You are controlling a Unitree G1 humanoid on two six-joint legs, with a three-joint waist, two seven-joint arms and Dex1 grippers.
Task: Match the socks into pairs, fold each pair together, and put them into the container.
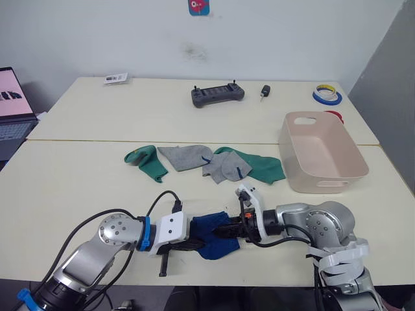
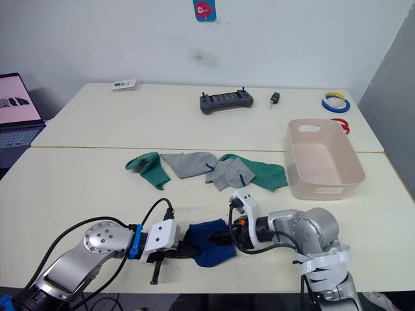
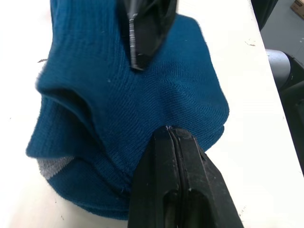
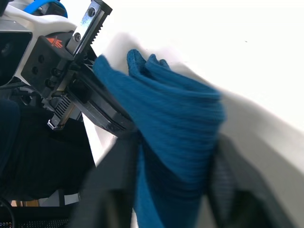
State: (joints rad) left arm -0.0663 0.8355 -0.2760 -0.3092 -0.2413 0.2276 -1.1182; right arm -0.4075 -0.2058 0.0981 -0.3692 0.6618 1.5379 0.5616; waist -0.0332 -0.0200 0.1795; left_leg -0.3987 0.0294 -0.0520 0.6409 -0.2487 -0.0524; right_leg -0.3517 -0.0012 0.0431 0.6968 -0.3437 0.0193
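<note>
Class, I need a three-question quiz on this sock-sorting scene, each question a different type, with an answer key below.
1. True or false: the container already has socks in it.
2. Multiple choice: which socks sit between the left gripper and right gripper? A) grey B) blue socks C) green
3. Fill in: the two green socks and two grey socks lie in a row on the ____.

Key: 1. False, it looks empty. 2. B, both grippers are on the blue bundle. 3. table.
</note>
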